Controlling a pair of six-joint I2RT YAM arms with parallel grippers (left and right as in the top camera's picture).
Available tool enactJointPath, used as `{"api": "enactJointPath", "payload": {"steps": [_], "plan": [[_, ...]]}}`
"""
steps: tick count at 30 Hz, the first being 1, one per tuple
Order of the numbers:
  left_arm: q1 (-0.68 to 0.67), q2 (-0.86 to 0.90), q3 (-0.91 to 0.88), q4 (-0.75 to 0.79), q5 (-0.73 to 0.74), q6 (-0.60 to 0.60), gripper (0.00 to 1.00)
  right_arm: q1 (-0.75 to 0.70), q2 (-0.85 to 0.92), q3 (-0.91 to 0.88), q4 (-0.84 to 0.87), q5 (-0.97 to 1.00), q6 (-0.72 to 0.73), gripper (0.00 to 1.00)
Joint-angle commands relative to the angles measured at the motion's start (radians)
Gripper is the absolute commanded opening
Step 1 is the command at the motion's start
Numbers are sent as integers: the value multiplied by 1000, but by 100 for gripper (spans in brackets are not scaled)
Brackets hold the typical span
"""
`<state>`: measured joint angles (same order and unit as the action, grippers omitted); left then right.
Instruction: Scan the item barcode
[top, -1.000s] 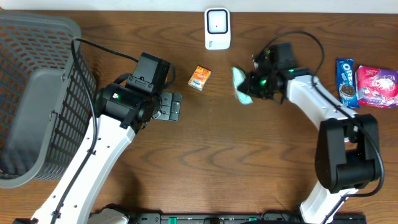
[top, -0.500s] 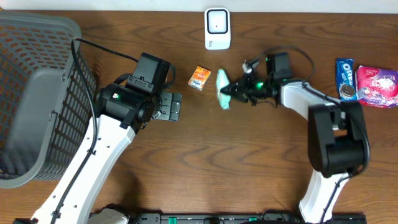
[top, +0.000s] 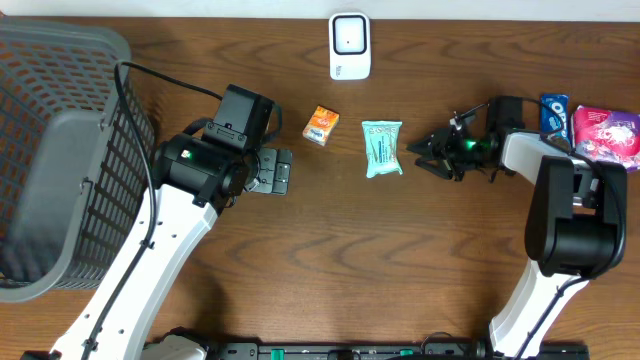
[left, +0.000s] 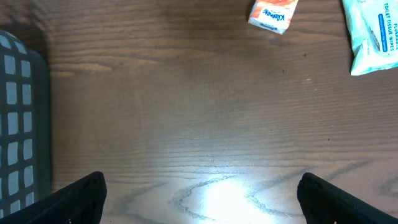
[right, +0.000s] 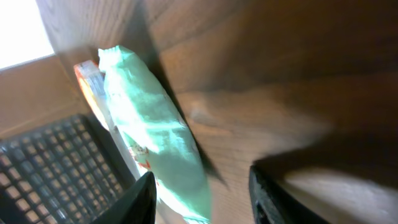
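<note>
Key relation: the tissue pack lies at 9 o'clock from the right pincer, just beyond its fingertips and not touching them. In the overhead view the pack's long axis runs roughly 12 to 6, so the pincer faces one long edge side-on.

Right pincer: spread and empty. In the right wrist view its fingers stand apart with bare wood between them, and the pack sits ahead of the tips, off toward the left finger rather than centred in the gap.

Left pincer: wide apart and holding nothing, at 9 o'clock from the pack and clearly farther away. The orange pack sits between it and the tissue pack, a little toward 12. The left wrist view shows only table under its fingers, with both packs near the top edge.

The right arm is nearer, so it is likely the one to regrasp.

Where the task's thing is: the pack lies flat on the table with its printed face up, free of both pincers, at about 5 o'clock from the scanner and near it but not under it. The scanner stands at the 12 o'clock edge of the table.

The barcode's position can't be made out in any view. Judgement: the pack is not yet presented to the scanner. The next pick needs the right pincer to shift toward 9 and centre on the pack, then carry it toward 11.
</note>
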<state>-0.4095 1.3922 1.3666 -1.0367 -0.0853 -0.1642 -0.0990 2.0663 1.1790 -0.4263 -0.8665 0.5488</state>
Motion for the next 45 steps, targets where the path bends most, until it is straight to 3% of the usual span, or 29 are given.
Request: {"api": "enactJointPath", "payload": {"steps": [1,11,17,23,26,28,31,38,45], "plan": [[0,3,-2,-2,-9,-13,98,3,-65,23,-39,109,-121,46],[0,3,-2,-2,-9,-13,98,114,-142,25,5,207,-139,63],[0,3,-2,-2,-9,-13,98,225,-142,25,3,448,-65,75],[0,3,-2,-2,-9,-13,98,306,-123,23,2,544,-54,75],[0,3,-2,-2,-9,-13,98,323,-82,23,5,573,-38,62],[0,3,-2,-2,-9,-13,98,323,-49,23,3,568,-33,27],[0,3,-2,-2,-9,-13,98,323,-35,23,4,532,-29,1],[0,3,-2,-2,-9,-13,98,320,-48,112,103,332,-3,1],[0,3,-2,-2,-9,-13,98,323,-48,288,233,345,203,1]]}}
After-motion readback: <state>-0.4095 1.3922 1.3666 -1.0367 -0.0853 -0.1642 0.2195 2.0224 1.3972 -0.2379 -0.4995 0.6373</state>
